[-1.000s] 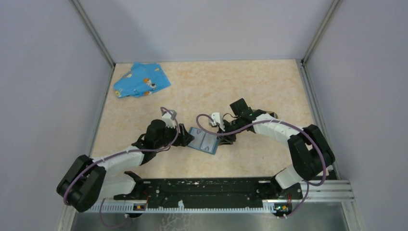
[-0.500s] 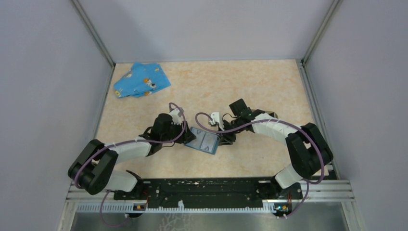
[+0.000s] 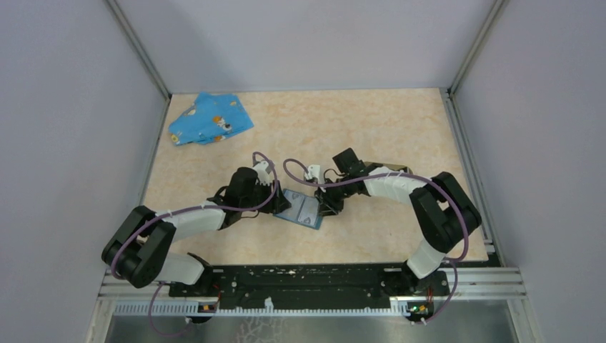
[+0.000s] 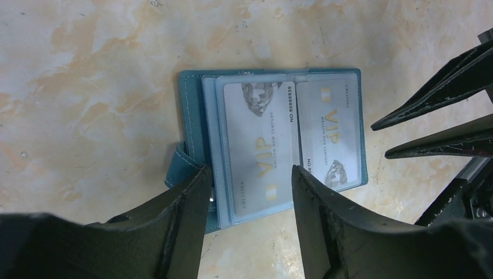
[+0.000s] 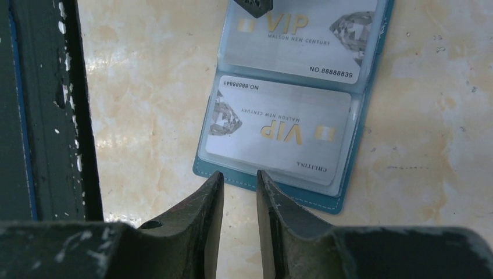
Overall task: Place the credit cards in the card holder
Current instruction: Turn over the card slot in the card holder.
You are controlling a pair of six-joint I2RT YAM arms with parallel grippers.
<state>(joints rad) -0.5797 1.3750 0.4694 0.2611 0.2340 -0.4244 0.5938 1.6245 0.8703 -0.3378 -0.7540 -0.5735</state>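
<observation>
The 2 arms reach inward; left tool (image 4: 250, 170) jaws apart, right tool (image 5: 239, 174) jaws narrowly parted.

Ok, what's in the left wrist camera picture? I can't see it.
An open teal case lies on a marbled table, showing two silver VIP cards. The left fingers straddle its near edge; the right fingers reach in from the side.

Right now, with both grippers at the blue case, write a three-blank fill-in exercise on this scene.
The blue case lies ___, so its two cards show.
Each card bears the large gold letters ___.
The patterned cloth lies near the table's far ___ corner.
Missing words: open, VIP, left.
</observation>
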